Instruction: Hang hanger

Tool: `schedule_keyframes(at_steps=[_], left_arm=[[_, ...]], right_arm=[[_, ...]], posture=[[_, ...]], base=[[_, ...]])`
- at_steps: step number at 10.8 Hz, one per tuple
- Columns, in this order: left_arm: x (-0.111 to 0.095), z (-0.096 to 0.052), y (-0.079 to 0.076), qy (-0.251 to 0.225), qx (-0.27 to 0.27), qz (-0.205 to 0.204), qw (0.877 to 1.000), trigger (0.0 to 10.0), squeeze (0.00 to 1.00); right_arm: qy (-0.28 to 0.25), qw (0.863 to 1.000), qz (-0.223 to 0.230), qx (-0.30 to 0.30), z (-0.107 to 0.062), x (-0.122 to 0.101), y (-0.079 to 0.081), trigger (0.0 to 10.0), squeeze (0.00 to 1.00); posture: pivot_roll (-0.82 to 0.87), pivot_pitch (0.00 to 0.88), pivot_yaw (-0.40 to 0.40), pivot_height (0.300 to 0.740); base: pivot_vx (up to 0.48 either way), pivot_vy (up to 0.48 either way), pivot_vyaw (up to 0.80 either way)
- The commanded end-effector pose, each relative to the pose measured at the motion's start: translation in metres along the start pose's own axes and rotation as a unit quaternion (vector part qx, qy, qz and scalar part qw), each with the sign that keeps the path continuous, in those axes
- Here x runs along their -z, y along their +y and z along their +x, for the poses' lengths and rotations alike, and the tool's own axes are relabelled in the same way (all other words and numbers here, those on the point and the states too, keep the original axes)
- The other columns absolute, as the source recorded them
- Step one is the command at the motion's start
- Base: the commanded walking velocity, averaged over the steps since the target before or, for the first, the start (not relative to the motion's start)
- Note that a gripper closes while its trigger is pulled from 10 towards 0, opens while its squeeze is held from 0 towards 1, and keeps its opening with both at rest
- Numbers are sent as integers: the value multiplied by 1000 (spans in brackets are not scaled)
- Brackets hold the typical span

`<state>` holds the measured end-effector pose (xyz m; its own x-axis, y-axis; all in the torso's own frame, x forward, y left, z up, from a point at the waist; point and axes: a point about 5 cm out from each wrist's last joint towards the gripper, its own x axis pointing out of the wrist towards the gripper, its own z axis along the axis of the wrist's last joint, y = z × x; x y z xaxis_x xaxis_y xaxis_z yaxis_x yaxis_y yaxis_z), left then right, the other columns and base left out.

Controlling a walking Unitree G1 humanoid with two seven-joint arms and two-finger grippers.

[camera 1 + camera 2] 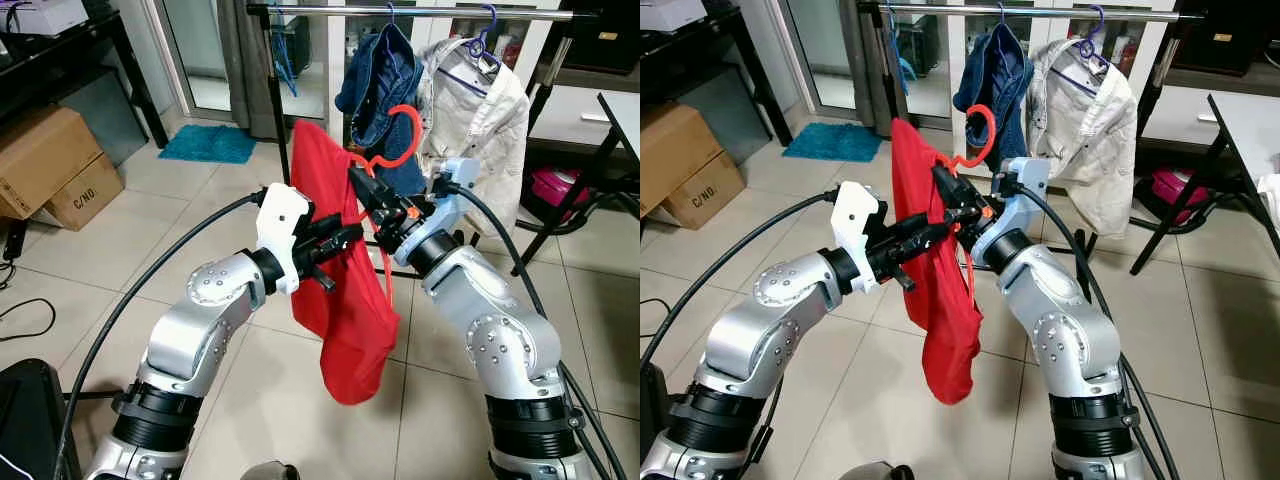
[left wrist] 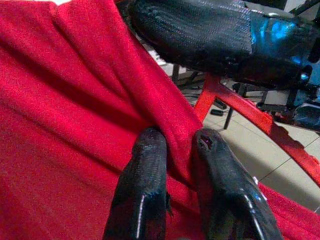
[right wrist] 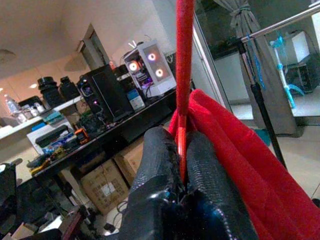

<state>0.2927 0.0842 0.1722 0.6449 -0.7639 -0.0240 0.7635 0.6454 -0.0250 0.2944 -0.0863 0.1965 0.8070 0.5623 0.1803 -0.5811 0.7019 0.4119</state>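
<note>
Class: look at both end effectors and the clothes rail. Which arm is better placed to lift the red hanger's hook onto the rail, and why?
Right. The right end effector is clamped on the red hanger just below its hook, facing the rail. The left end effector only pinches the red garment lower down.

Both arms are rounded silver castings with small dark screws, joined by black ribbed collars near the shoulders. The left gripper (image 1: 335, 243) sits on a white wrist housing, the right gripper (image 1: 372, 195) on a pale blue one with an orange tab; both have textured black fingers, and thick black cables loop from each wrist
</note>
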Motion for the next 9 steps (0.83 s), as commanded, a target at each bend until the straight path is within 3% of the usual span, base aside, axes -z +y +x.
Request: schedule_keyframes(at_steps=[1, 5, 9], left_arm=[[-6, -2, 9, -12, -24, 10, 1000, 0, 0], [-4, -11, 8, -27, -19, 6, 999, 0, 0], [-12, -26, 9, -55, -82, 26, 995, 0, 0]], right_arm=[[-14, 1000, -2, -22, 2, -7, 8, 10000, 0], [-30, 999, 11, 29, 1, -9, -6, 10000, 0], [-45, 994, 22, 92, -2, -11, -25, 10000, 0]], posture=[[-70, 16, 72, 740], [-71, 11, 73, 740], [-68, 4, 77, 740]], base=[[0, 0, 0], [0, 0, 0], [0, 0, 0]])
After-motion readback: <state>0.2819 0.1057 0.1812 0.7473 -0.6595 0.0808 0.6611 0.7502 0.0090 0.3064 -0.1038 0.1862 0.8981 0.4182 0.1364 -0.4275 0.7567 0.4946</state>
